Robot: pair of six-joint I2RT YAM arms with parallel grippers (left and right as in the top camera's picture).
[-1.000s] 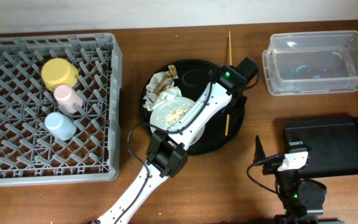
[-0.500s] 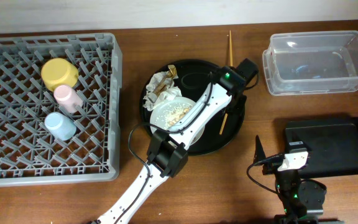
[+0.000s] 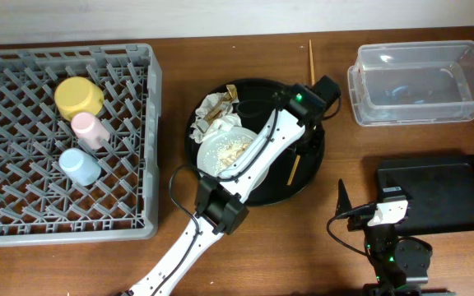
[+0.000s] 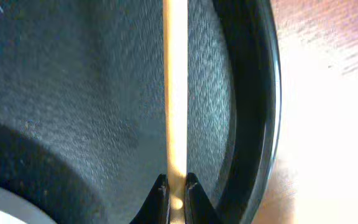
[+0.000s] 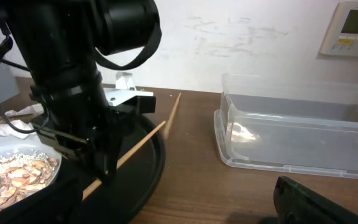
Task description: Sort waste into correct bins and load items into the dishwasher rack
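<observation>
The overhead camera looks straight down on the whole table (image 3: 245, 57). The left wrist camera sits very near the black tray (image 4: 73, 81), facing along a chopstick (image 4: 176, 93). The right wrist camera looks low across the table toward the wall (image 5: 260, 37). All three views share this tray.

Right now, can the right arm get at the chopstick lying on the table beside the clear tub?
Probably yes. That chopstick lies uncovered on bare table beside the clear tub. The left gripper holds the other chopstick over the tray, off the path of the right arm.
</observation>
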